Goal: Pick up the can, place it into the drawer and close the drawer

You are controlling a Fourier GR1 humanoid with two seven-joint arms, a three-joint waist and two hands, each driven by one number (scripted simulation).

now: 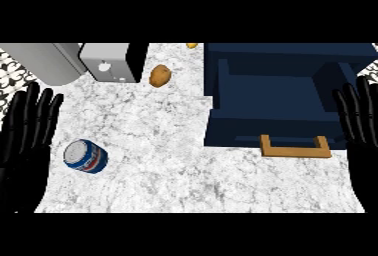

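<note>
Just can [86, 156] beside left fingers [33, 112]

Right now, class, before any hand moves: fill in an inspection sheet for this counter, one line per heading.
Surface: white marbled counter.
Job's things: can at front left, apart from both hands; blue drawer open, wooden handle toward the robot.
Clutter: potato at the back; small yellow item at the far edge; toaster.
Hands: left hand and right hand open, resting at the sides.
Cables: nothing seen.
Surroundings: grey appliance at back left.
</note>
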